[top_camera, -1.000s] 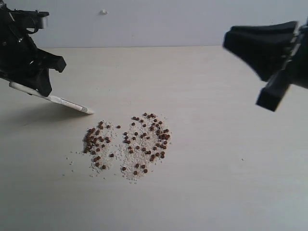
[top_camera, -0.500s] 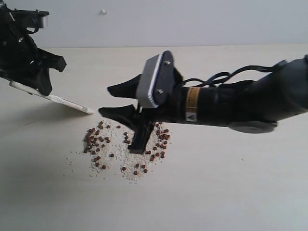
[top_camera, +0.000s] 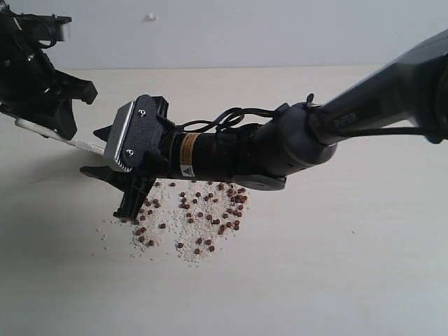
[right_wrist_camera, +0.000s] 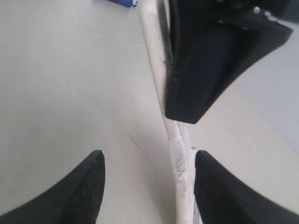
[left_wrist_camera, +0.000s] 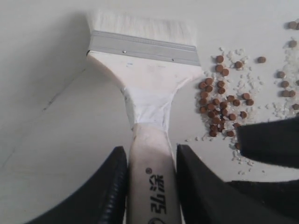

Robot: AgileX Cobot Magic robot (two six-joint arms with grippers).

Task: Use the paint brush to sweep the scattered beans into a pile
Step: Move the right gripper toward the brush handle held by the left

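Left gripper [left_wrist_camera: 150,156] is clamping the paint brush [left_wrist_camera: 149,84] handle, bristles low just beside the scattered beans [top_camera: 192,210] on the table [top_camera: 336,266], while right gripper [right_wrist_camera: 149,165], jaws apart, is hovering around it, likely for handover.

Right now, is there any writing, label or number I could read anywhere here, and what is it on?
On the paint brush handle: black printed characters, sideways in the left wrist view and cut off by the picture edge; not readable for sure.
On the right arm: a yellow label, print too small to read.
On that arm's grey link: dark lettering, too blurred to read.
Nothing else shows text.
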